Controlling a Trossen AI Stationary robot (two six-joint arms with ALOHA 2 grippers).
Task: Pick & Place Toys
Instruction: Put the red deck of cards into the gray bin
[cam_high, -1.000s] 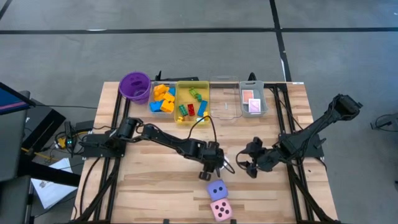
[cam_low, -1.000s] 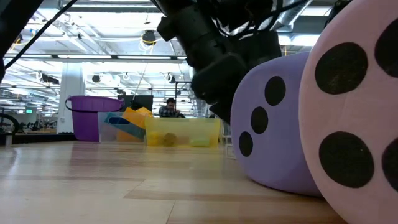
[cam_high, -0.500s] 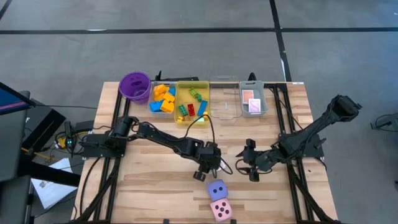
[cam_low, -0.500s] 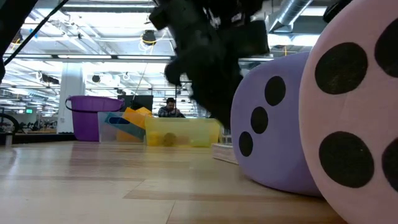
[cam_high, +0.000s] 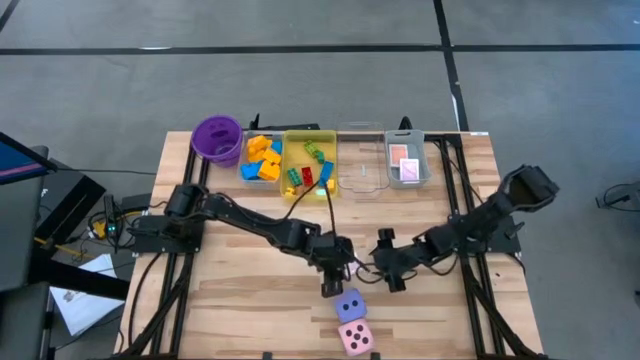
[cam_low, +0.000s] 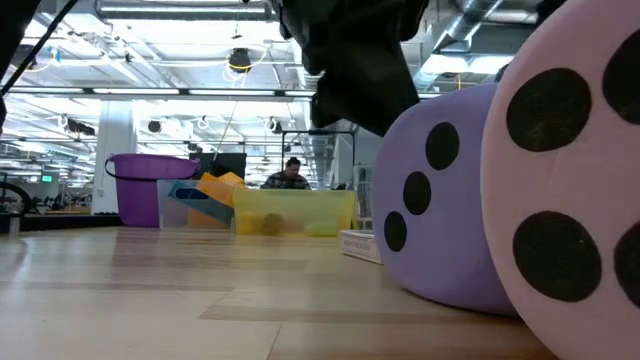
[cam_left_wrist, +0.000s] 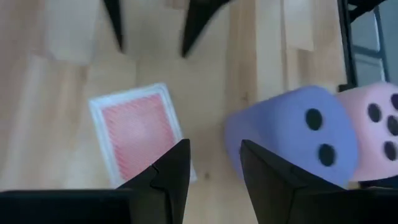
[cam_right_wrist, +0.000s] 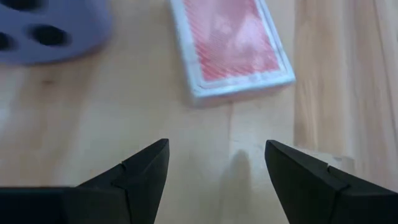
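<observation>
1. Pink die (cam_high: 355, 337) and purple die (cam_high: 349, 305) sit touching at the table's 6 o'clock edge; likely soft and light, best squeezed across opposite faces.
2. Deck of pink-backed cards (cam_left_wrist: 140, 138) lies flat just beyond, at 12 o'clock of the purple die; thin, probably slippery, best pinched across its long edges.
3. Left gripper (cam_high: 334, 280) hovers over it, part open, empty.
4. Right gripper (cam_high: 385, 268), at its 3 o'clock, part open, empty.
</observation>
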